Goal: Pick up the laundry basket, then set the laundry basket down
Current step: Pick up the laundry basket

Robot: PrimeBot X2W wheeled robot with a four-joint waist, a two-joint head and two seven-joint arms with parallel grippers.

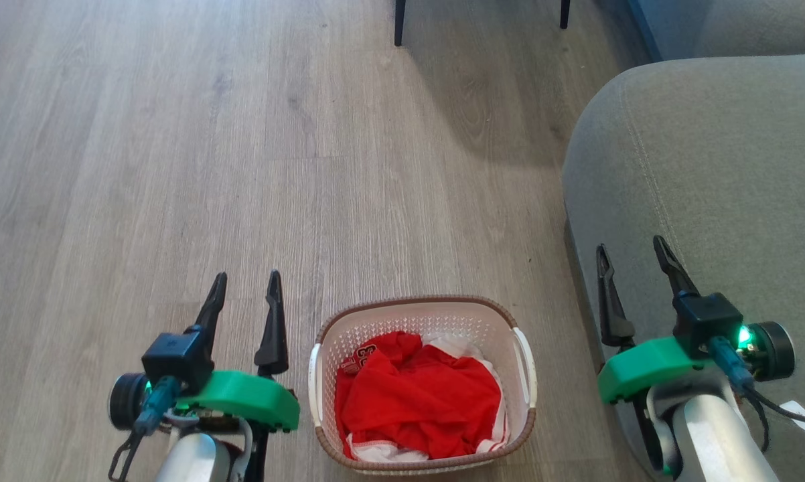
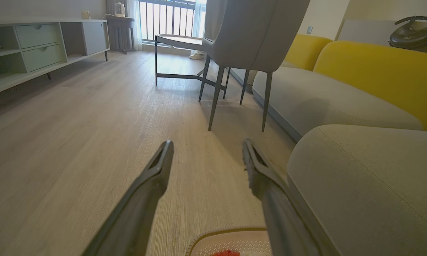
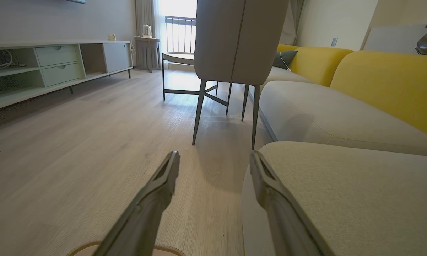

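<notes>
Right now the laundry basket (image 1: 419,320) stands upright on the pale wooden floor (image 1: 242,134) at about six o'clock in the head view, between the two grippers and touching neither. A crumpled red garment (image 1: 416,395) with white trim lies inside it and covers most of the bottom. The left gripper (image 1: 248,276) hangs at the basket's nine o'clock, just beside the white left handle (image 1: 313,378). Its jaws are spread apart with nothing between them, and both dark fingers point toward twelve o'clock. The right gripper (image 1: 630,244) sits at the basket's two o'clock, somewhat farther from the right handle (image 1: 527,365). Its jaws are likewise parted and empty. It hovers over the edge of the grey sofa cushion (image 1: 710,167), which fills the head view from one to four o'clock. In the left wrist view a bit of the basket's brown rim and white perforated wall peeks in at six o'clock, low between the finger bases, with a scrap of red showing. In the right wrist view a sliver of the rim shows at seven o'clock along the bottom edge. Ahead of both grippers, at twelve o'clock, a grey chair (image 2: 249,35) stands on thin dark legs. The sofa's yellow backrest (image 2: 377,71) lies at two o'clock and a pale low cabinet (image 2: 39,46) at ten o'clock.
</notes>
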